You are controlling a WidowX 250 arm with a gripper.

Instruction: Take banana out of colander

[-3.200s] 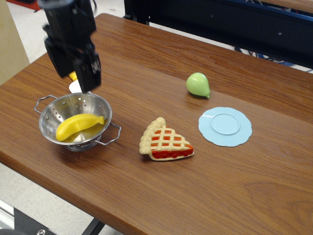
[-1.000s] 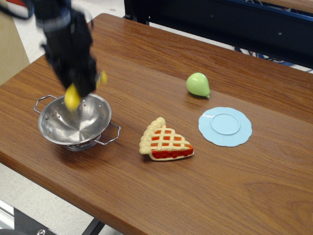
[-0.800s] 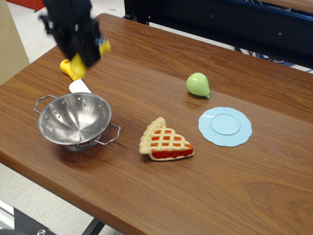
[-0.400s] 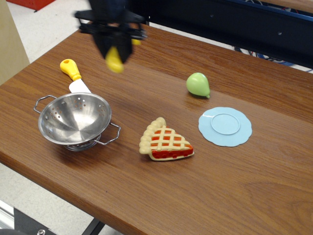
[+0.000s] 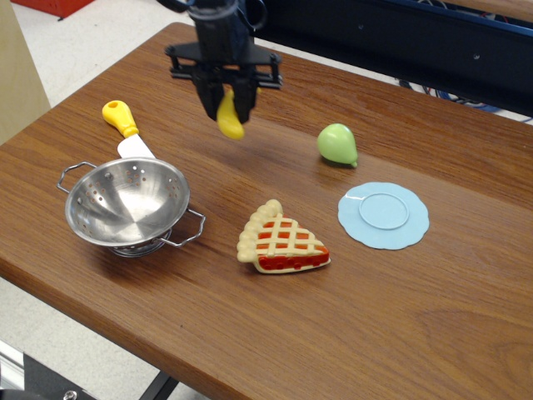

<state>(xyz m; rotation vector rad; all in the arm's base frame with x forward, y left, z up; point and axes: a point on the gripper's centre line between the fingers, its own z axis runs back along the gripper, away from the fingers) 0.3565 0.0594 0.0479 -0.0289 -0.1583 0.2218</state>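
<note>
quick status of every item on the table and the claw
claw: shut on the banana, above the table
banana: held in the air, hanging down
colander: upright, empty
toy knife: lying flat behind the colander
pie slice: lying flat
green pear: on the table
blue plate: flat, empty

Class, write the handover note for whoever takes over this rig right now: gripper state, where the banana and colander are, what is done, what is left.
Gripper: shut on the banana, held in the air over the far middle of the table.
Banana: hangs below the fingers, clear of the tabletop.
Colander: empty, upright near the table's front left edge, with the yellow-handled knife behind it.
Done: banana is out of the colander.
Left: set it down on bare wood, probably the open patch between the colander, pie slice and green pear, then open and withdraw.
</note>
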